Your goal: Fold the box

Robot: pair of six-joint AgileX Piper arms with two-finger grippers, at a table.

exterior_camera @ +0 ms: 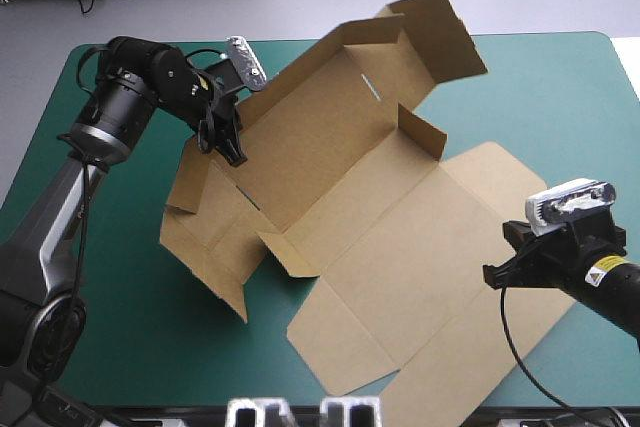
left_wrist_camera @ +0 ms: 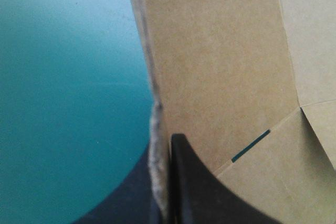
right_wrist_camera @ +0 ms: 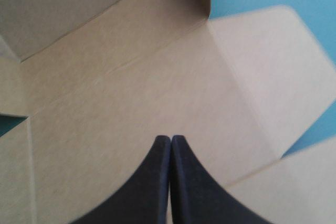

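— Since you stand nearer, how far along is it?
— Early, I'd judge; the box (exterior_camera: 400,247) sprawls across the middle of the table (exterior_camera: 560,97); its panel toward the far left corner is tilted up, two small flaps stand, the rest lies flat; no wall is tucked.
— And the grippers?
— The left gripper (exterior_camera: 232,152) is pinched on that raised panel's edge; the right gripper (exterior_camera: 492,275), fingers pressed together on nothing, is over the flat sheet by the right edge; contact I can't tell.
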